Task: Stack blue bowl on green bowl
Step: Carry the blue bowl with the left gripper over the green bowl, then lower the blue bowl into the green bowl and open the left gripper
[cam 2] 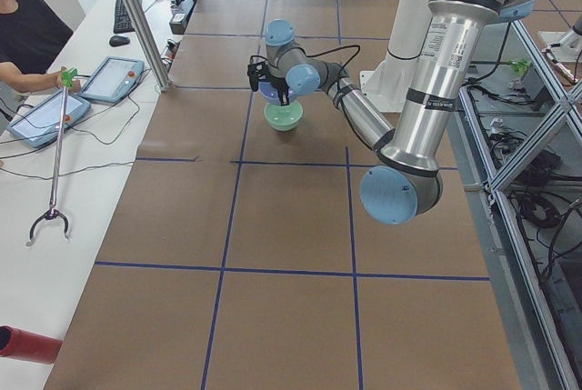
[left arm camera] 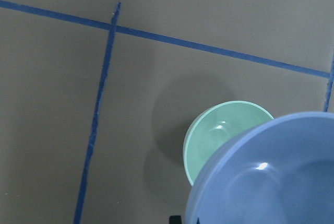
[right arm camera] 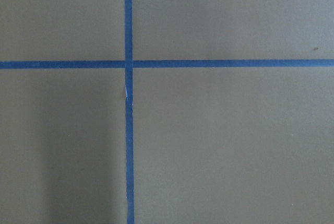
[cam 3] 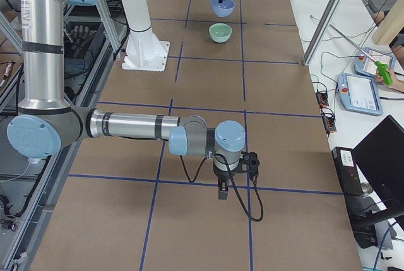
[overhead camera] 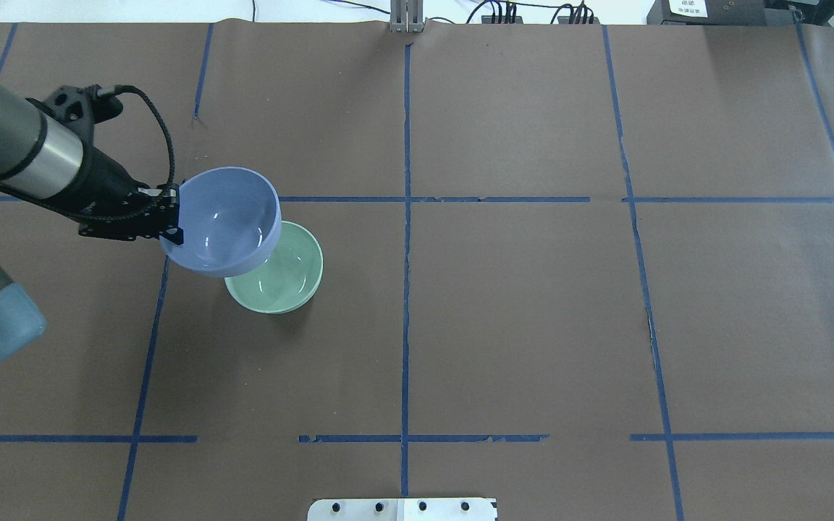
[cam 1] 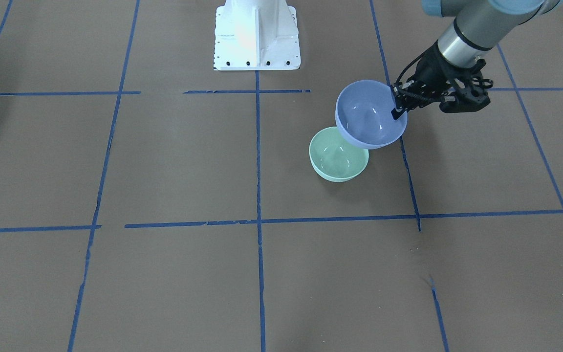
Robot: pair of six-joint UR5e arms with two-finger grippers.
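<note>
left tool (cam 1: 398, 108) clamps 1 blue bowl (cam 1: 365, 120) | right tool (cam 3: 222, 190): empty | 1 green bowl (cam 1: 336, 157)

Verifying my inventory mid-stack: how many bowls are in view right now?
2. The blue bowl is held aloft by its rim in the left gripper; the green bowl sits on the table just beside and below it. None appear hidden.

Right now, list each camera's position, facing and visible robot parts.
Front-facing: across table, facing robot; base, left hand gripping blue bowl.
Overhead: behind robot, looking down; left arm, green bowl.
Exterior left: left table end; left arm nearest.
Exterior right: right table end; right hand nearest.
Left wrist: down onto both bowls.
Right wrist: down onto table, tape lines.
Shared: both bowls, front-facing and overhead.
</note>
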